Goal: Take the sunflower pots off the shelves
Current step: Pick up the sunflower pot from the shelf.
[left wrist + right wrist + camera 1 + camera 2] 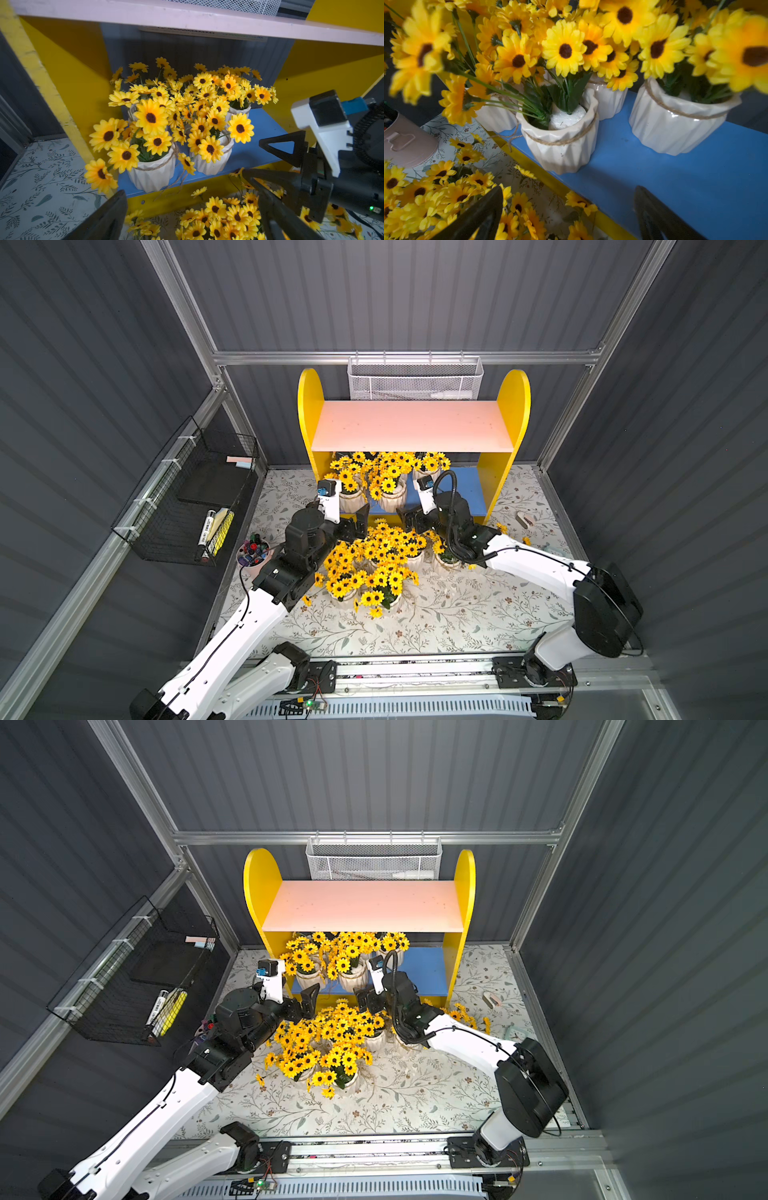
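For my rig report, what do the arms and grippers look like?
The left arm and right arm have white tapered links and bulky black joints. The left gripper and right gripper have black wedge-shaped fingers, each by a white camera mount with a blue plug. A black corrugated cable loops at the right wrist.

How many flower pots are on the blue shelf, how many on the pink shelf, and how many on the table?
Sunflower pots on the blue lower board: 5
Sunflower pots on the pink upper board: 0
Sunflower pots on the table: at least 5, as far as the flowers let me see
Total: at least 10
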Motion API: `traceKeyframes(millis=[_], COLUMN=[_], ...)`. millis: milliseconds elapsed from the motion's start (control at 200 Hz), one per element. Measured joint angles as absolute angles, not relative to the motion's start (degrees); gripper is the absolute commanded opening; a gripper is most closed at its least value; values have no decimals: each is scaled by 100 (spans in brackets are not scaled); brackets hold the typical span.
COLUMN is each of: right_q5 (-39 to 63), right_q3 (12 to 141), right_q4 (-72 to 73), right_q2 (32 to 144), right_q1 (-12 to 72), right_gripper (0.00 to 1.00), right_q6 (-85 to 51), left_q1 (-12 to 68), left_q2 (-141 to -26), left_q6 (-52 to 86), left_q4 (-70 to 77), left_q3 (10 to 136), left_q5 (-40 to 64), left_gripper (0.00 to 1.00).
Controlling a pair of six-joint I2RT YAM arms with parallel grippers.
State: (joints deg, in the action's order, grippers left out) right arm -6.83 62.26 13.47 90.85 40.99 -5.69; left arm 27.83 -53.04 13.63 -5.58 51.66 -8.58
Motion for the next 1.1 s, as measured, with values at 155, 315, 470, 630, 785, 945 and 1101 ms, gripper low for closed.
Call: traceKeyframes(millis=[155, 315, 470, 630, 785, 945, 1101], right_q5=[-663, -563, -325, -130, -73, -8, 27], right_q3=[6547, 6777, 7013, 7019, 7022, 7223, 7387], right_q4=[1627, 1741, 1859, 2051, 2217, 2272, 2270], right_q2=[9548, 9861, 10160, 10304, 10381, 10541, 10665], right_q1=[4038, 3951, 3896, 3881, 3865, 3865, 3868], right_gripper=[99, 99, 99, 99, 99, 99, 99], right_q6=[-526, -528, -528, -508, -499, -421, -311], left_q1=[2764, 2764, 2764, 2764, 2764, 2764, 2764], left_q2=[-5306, -5306, -5306, -5306, -5306, -5306, -5306], left_q6=[1385, 1404, 1404, 1404, 1404, 1404, 1402], left_q4=[-558, -558, -543, -475, -471, -469, -438], left_q3=[5166, 5166, 5166, 5166, 5164, 5164, 5164], left_q5=[-858, -856, -856, -854, -854, -856, -854], left_gripper=[99, 99, 99, 99, 99, 100, 99])
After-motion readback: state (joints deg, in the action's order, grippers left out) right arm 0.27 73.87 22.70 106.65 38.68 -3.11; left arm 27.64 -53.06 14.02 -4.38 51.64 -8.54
